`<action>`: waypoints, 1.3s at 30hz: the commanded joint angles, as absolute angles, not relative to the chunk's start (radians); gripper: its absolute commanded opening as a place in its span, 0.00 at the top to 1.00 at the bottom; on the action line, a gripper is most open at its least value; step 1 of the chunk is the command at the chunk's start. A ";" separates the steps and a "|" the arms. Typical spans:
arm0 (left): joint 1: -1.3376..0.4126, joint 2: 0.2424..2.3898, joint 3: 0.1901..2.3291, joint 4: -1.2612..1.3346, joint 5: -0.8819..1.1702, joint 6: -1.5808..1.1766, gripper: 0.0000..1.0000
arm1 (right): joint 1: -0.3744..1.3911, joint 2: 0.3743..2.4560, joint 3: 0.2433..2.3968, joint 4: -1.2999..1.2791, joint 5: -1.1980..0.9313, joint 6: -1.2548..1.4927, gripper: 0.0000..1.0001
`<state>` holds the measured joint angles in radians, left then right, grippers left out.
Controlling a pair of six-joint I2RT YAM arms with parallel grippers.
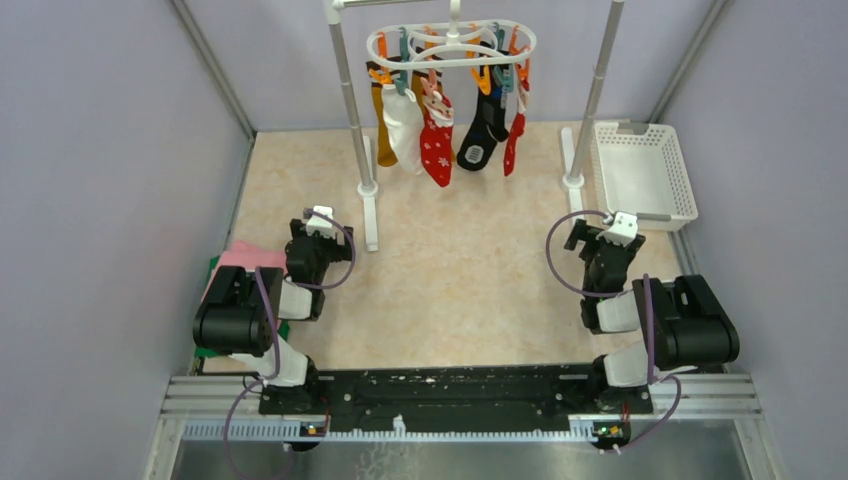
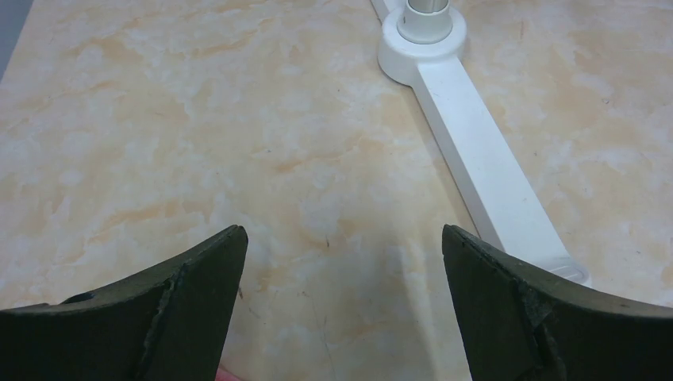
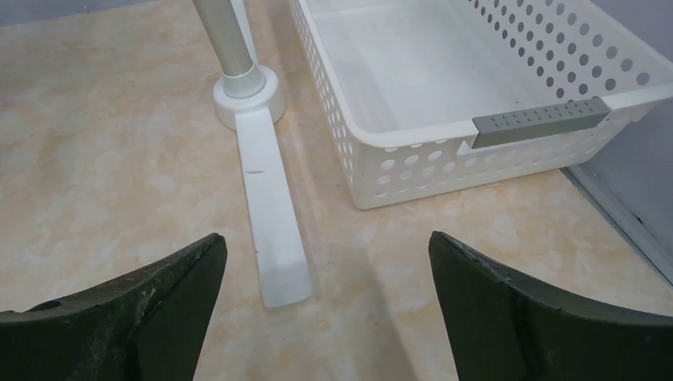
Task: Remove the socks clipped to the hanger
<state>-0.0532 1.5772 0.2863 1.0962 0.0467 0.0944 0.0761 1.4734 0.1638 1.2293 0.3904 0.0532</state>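
Note:
The white oval hanger [image 1: 451, 38] with orange and teal clips hangs from the rack's top bar at the back. Several socks hang clipped to it: a mustard-orange sock [image 1: 384, 130], a white sock [image 1: 404, 128], a red snowflake sock [image 1: 437, 145], a black sock [image 1: 483, 135] and a plain red sock [image 1: 514, 138]. My left gripper [image 1: 318, 222] is open and empty, low over the table near the rack's left foot; it also shows in the left wrist view [image 2: 343, 234]. My right gripper [image 1: 600, 228] is open and empty near the basket; it also shows in the right wrist view [image 3: 328, 238].
The white pole rack has a left pole [image 1: 352, 110] with a foot [image 2: 476, 151] and a right pole [image 1: 596, 95] with a foot [image 3: 270, 206]. A white mesh basket [image 1: 645, 175] stands at the right [image 3: 476, 119]. A pink and green folded cloth [image 1: 238, 258] lies by the left arm.

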 commanded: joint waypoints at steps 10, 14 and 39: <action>-0.049 1.568 0.290 1.144 0.051 0.082 0.01 | 0.075 1.460 0.167 1.260 0.389 0.058 0.01; -0.049 1.570 0.291 1.143 0.050 0.081 0.01 | 0.075 1.461 0.168 1.259 0.390 0.059 0.01; 0.039 1.336 1.052 -0.163 0.234 -0.030 0.01 | 0.086 1.033 0.908 -0.140 0.410 0.622 0.01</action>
<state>0.0223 1.3594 0.9260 0.0193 0.2672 0.0185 0.0925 0.9031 0.7425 0.0597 0.3695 0.6121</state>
